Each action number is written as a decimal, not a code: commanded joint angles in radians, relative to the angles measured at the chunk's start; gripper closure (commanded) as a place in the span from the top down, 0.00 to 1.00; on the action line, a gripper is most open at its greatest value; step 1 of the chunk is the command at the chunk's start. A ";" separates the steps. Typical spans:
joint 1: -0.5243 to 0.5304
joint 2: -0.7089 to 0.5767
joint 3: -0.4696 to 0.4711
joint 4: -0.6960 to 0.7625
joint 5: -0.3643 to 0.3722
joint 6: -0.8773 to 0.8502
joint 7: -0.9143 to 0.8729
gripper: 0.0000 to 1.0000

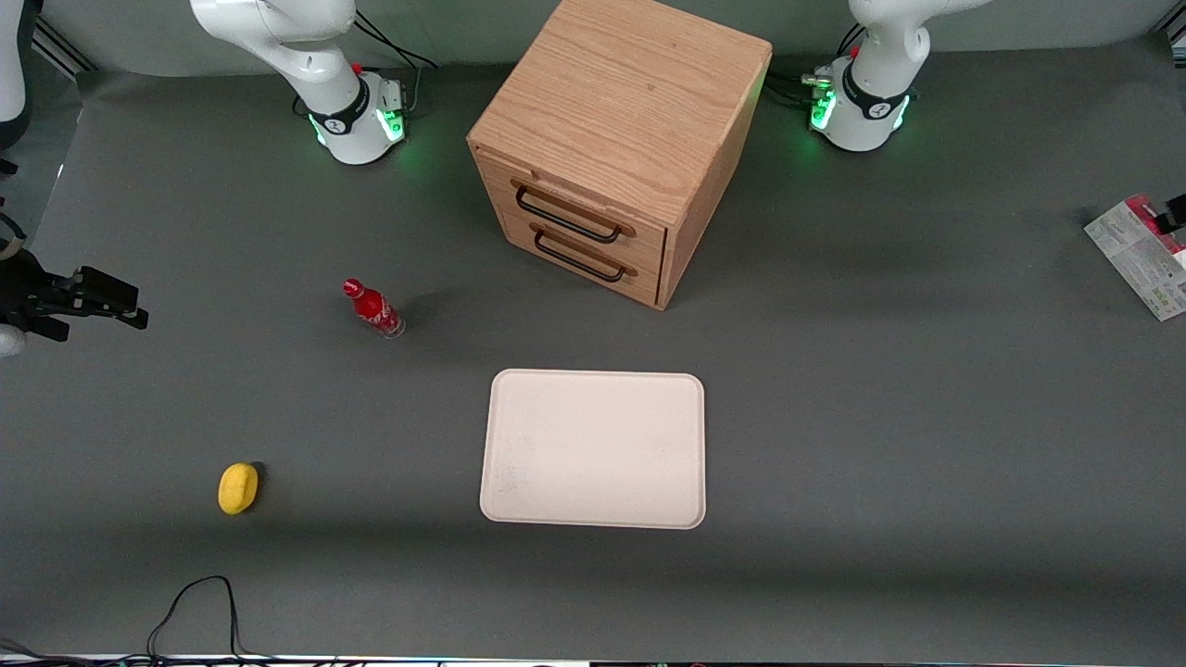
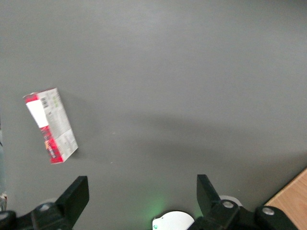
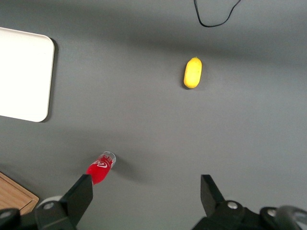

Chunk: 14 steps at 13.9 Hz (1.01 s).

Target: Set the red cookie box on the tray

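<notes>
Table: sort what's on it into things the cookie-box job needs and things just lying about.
Needed:
red cookie box, standing on its long narrow side at the working arm's end of the table
tray
claw, open, above the table near the box

Lying about:
drawer cabinet
soda bottle
lemon
cable

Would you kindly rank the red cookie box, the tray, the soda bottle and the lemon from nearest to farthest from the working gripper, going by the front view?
Gripper: open, above bare mat.
1. Red cookie box, working arm's end.
2. Tray, mid-table.
3. Soda bottle, toward the parked arm.
4. Lemon, parked arm's end.
</notes>
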 commanded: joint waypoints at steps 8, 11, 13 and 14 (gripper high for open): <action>0.435 0.168 -0.011 0.028 0.005 0.150 0.118 1.00; 0.468 0.242 -0.011 0.019 0.006 0.199 0.116 0.99; 0.484 0.285 -0.011 0.004 0.006 0.237 0.116 0.99; 0.484 0.297 -0.009 -0.027 0.006 0.273 0.116 0.99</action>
